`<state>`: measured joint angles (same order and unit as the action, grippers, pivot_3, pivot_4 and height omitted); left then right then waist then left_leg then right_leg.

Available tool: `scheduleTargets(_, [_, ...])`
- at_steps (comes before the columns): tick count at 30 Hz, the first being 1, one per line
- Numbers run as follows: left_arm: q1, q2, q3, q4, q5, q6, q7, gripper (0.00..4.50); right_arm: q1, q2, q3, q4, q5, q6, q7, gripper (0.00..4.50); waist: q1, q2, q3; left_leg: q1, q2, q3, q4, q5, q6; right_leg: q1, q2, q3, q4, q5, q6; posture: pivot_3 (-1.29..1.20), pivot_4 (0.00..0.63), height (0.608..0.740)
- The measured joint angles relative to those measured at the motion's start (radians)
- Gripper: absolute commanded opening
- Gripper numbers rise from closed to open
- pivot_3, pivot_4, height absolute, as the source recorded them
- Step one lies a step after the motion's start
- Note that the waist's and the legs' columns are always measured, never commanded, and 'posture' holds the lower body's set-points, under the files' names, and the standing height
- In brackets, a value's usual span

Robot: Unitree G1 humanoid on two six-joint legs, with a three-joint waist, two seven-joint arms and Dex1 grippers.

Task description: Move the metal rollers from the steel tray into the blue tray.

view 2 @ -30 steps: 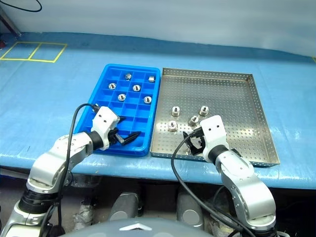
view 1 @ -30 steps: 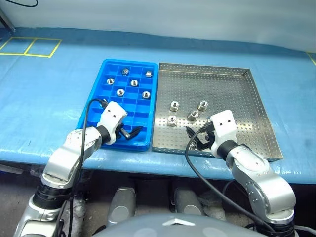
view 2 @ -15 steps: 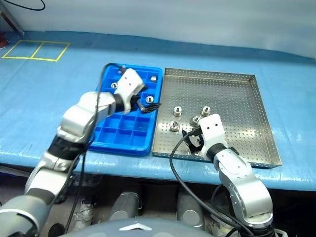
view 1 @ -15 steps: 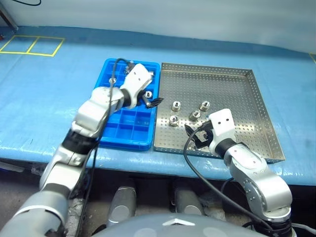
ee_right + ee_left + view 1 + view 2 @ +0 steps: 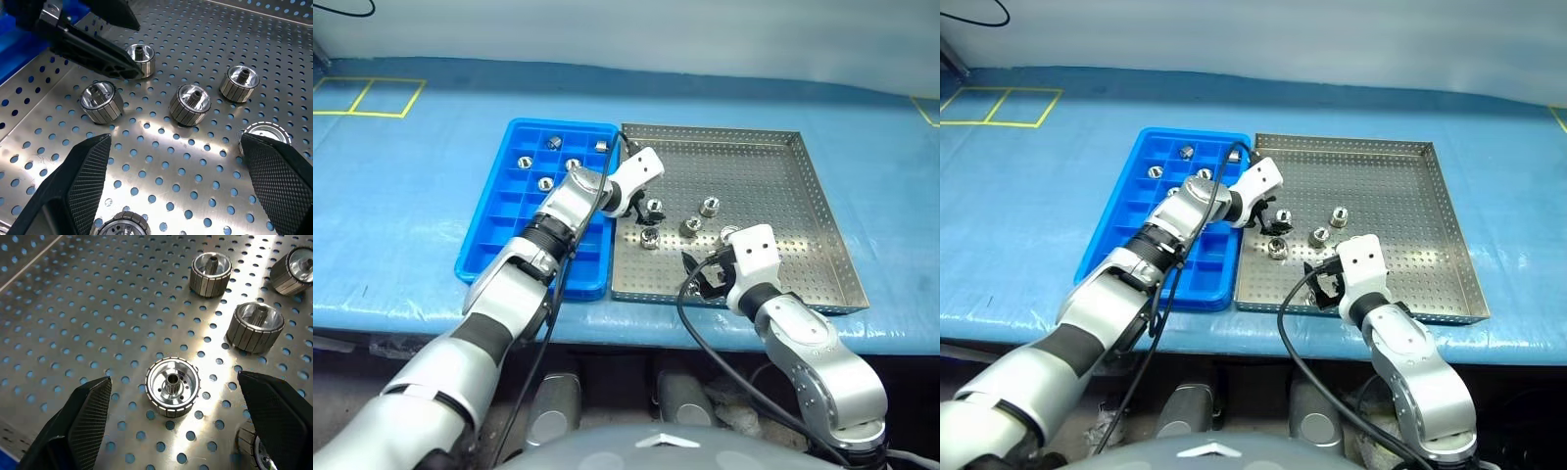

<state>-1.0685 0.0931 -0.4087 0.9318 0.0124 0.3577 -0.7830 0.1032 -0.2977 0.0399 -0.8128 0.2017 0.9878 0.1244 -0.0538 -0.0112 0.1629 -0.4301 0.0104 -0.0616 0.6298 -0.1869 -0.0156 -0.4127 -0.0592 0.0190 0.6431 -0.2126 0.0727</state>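
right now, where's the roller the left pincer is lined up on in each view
left eye: the roller lies in the metal tray, at the tip of the left pincer.
right eye: the same roller, again at that pincer's tip.
left wrist: on the holed floor between the pincer's two fingers.
right wrist: beside the other arm's black fingertip.
shared landmark: the metal tray's holed floor.

Square steel tray of shiny perforated metal with low rim, lying flat, just right of blue tray. Blue plastic, divided into small square compartments. Metal rollers: several in steel tray, near its left front part, one standing on end with central hole up. Others in far compartments of blue tray.
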Motion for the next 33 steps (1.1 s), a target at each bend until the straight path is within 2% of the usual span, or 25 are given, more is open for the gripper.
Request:
scheduleTargets(8, [-0.039,-0.063,0.041,0.179,0.067,-0.121,0.113,4.5,0.001,0.002,0.0,-0.013,-0.004,-0.004,-0.001,4.45,-0.016,0.0,0.0,0.001,0.0,0.0,0.0,0.0,0.0,0.0,0.0,0.0,0.0,0.001,0.001,-0.13,0.15,0.74])
scheduleTargets(11, [-0.048,-0.073,0.049,0.209,0.087,-0.131,0.148,3.96,0.001,0.002,0.0,-0.013,-0.005,-0.005,-0.002,4.5,-0.019,0.0,0.0,0.001,0.0,0.0,0.0,0.0,0.0,0.001,0.0,0.001,0.001,0.001,0.002,-0.13,0.15,0.74])
scheduleTargets(18, [-0.057,-0.082,0.069,0.235,0.112,-0.133,0.169,1.71,0.001,0.005,0.0,-0.014,-0.013,-0.006,-0.001,4.5,-0.023,0.0,0.0,0.002,0.0,0.0,0.001,0.0,0.0,0.001,0.0,0.001,0.001,0.001,0.001,-0.12,0.15,0.74])
scheduleTargets(25, [-0.058,-0.072,0.131,0.228,0.097,-0.135,0.173,1.7,-0.013,0.006,0.0,-0.013,-0.017,-0.009,0.0,4.5,-0.026,0.0,0.0,0.001,0.0,0.0,0.0,0.0,0.001,0.0,0.0,0.001,0.001,0.002,0.002,-0.1,0.15,0.74])
scheduleTargets(28, [-0.056,-0.022,0.19,0.158,0.079,-0.137,0.199,1.7,-0.021,0.007,0.001,-0.013,-0.018,-0.014,0.001,4.5,-0.027,0.0,0.001,0.001,0.0,0.0,0.0,0.0,0.001,-0.001,0.001,0.001,0.002,0.002,0.003,-0.09,0.15,0.74])
scheduleTargets(33, [0.102,0.076,0.31,-0.249,0.035,-0.085,0.3,1.7,-0.031,0.013,0.013,-0.009,-0.018,-0.017,0.002,4.5,-0.018,0.0,0.001,0.001,0.0,0.0,-0.002,0.0,0.0,0.0,0.0,0.002,0.001,0.002,0.003,-0.03,0.15,0.74])
